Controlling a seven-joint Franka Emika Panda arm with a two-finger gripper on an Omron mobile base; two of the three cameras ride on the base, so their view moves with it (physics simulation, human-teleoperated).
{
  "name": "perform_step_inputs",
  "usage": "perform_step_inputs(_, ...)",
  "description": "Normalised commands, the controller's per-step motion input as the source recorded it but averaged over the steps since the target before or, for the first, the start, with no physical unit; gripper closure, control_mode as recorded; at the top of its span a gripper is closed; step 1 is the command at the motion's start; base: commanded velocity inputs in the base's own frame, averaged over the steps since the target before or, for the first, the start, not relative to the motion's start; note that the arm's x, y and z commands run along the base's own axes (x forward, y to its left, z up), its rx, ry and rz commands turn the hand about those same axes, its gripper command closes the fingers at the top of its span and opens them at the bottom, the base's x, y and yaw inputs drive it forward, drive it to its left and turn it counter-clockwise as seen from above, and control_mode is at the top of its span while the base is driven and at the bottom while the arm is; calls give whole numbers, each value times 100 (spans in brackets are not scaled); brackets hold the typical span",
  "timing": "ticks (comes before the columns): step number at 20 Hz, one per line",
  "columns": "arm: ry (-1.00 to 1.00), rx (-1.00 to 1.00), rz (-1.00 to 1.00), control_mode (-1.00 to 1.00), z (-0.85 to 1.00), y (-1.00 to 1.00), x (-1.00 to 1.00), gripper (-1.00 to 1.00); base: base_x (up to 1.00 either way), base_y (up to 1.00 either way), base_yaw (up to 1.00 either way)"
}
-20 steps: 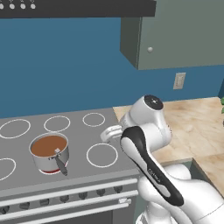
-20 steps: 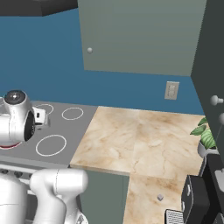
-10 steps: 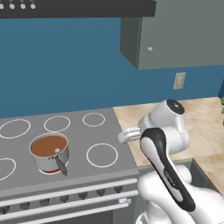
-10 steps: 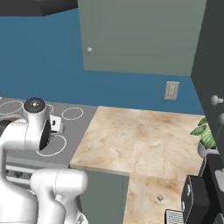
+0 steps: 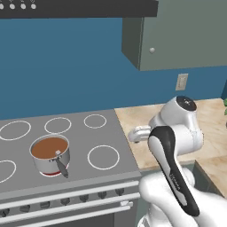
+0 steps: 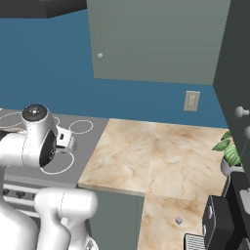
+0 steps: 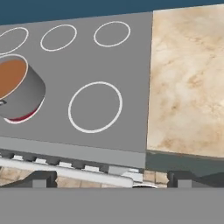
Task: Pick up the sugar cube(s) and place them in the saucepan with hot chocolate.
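While the gripper (image 7: 111, 180) hangs released w/ nothing in it above the stove (image 7: 131, 65) front edge, saucepan (image 5: 49, 154) sits on stove's front-middle ring; sugar cube (image 6: 179, 220) on worktop (image 6: 161, 161), far right of stove.

Shiny steel saucepan (image 5: 49, 156) of brown liquid, grey stovetop (image 5: 75, 168) white-ringed, beige marbled counter (image 6: 146, 161), blue wall (image 5: 66, 66).

My hand view cuts the saucepan (image 7: 17, 89) off at the left edge; low in my right base view, a grey speck (image 6: 179, 220) too small to identify.
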Motion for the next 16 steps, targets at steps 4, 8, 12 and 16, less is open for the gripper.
perform_step_inputs(4,-2,1,-15,-100,-5,-58,-16,-100,0,0,0)
perform_step_inputs(8,-6,4,-1,-100,0,-92,-23,-100,0,0,0)
perform_step_inputs(12,-17,7,-31,-100,-17,-61,-71,-100,0,0,0)
perform_step_inputs(16,9,1,-44,-100,-34,-59,-11,-100,0,0,0)
